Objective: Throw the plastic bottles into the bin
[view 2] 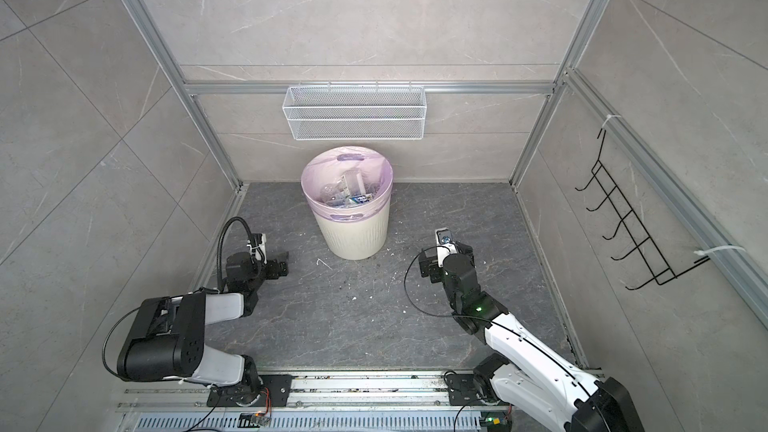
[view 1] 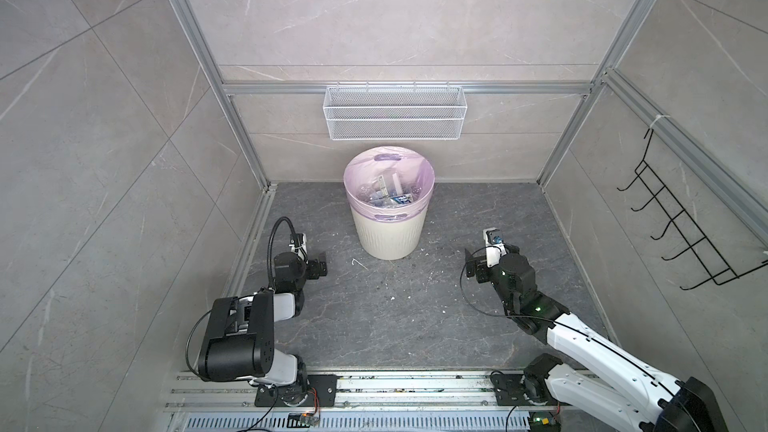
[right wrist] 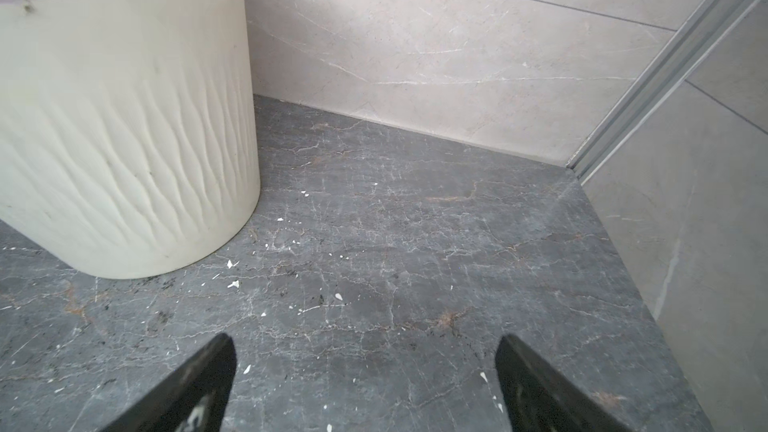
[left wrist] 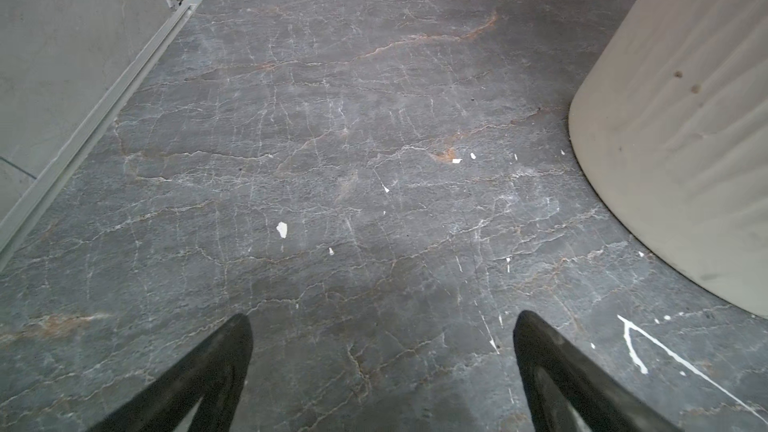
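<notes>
Inspection finding: the round cream-white ribbed plastic bin [view 1: 388,234], lined with a pale pink bag [view 1: 359,178], is standing upright on the dark grey veined stone floor [view 1: 395,317] near the back wall. It is sitting below the white wire-mesh basket [view 1: 395,112]. The small clear plastic bottles with blue and white labels [view 1: 386,195] are lying jumbled inside the bin in both top views; their number cannot be told.

The left gripper [left wrist: 382,320] is hanging low over the floor to the left of the bin, apart from it. Its jaws are standing wide apart with floor showing between them. The right gripper [right wrist: 365,340] is hanging low to the right of the bin, likewise apart from it, its jaws spread wide and gripping nothing. Both are pointing toward the back wall, the bin's base lying between and ahead of them.
</notes>
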